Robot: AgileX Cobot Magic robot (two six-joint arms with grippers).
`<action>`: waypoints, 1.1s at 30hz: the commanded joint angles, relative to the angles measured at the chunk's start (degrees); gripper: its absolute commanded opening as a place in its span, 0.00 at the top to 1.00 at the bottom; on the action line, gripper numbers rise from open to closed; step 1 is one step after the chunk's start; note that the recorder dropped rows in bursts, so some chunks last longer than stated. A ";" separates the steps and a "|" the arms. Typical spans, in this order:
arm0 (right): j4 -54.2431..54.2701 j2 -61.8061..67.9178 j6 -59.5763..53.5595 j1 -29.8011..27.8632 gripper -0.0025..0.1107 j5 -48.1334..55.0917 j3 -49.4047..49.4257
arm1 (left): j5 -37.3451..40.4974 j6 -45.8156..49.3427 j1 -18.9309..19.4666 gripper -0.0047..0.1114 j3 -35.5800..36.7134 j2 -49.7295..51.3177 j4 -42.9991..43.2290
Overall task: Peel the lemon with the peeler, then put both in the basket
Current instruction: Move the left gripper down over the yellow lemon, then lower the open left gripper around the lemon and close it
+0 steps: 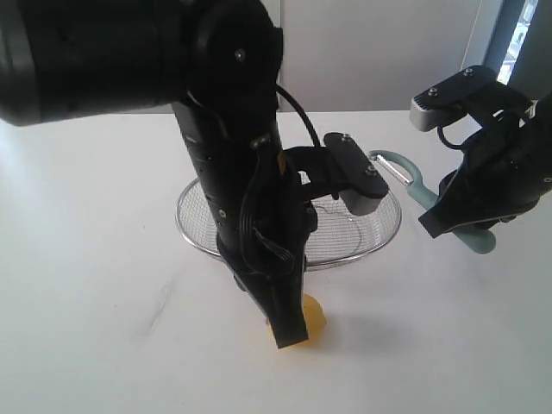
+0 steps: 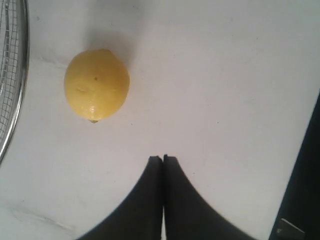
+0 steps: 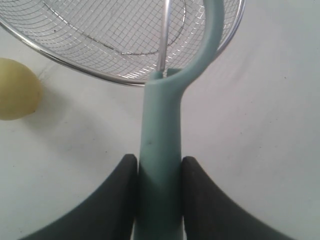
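Observation:
The yellow lemon [image 2: 97,84] lies on the white table, just outside the basket's rim [image 2: 15,100]; in the exterior view only a part of the lemon [image 1: 314,321] shows behind the left arm's tip. My left gripper [image 2: 163,158] is shut with nothing in it, a short way from the lemon. My right gripper [image 3: 159,162] is shut on the teal handle of the peeler [image 3: 160,130], whose blade head reaches over the wire mesh basket [image 3: 115,30]. In the exterior view the peeler [image 1: 405,177] hangs at the basket's [image 1: 194,228] right edge, held by my right gripper [image 1: 461,226].
The white table [image 1: 95,259] carries only these things. The bulky left arm [image 1: 250,190] stands in front of the basket and hides much of it. A pale wall and a window strip lie behind the table.

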 commanded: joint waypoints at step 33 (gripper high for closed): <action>0.28 -0.11 -0.18 -0.39 0.98 -1.00 0.15 | -8.54 12.79 -0.36 0.29 -0.18 12.42 0.94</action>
